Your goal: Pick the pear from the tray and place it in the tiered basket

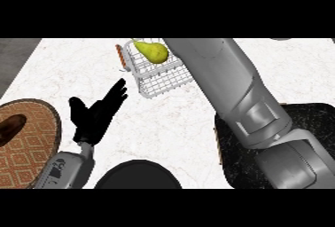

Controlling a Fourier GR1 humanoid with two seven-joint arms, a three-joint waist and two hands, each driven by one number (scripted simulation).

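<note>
Pear (155, 52): yellow-green, seen lying in the white wire tiered basket (163, 80) at the desk's far edge, stem end toward the far-left. An orange-striped item on the basket's left rim is too small to be made out.

Right forearm (229, 84): laid across the basket's right side, running to the far edge; the right robot hand is hidden or cut off there, so its state cannot be told.

Left robot hand (98, 115): held above the white marbled desk (177, 128) left of centre, fingers straight and apart, nothing held or touched.

Black tray (307, 119): at the desk's right edge, largely covered by the right arm.

Woven brown mat (33, 146): at the left edge, cut off; a dark object on it is indistinct.
</note>
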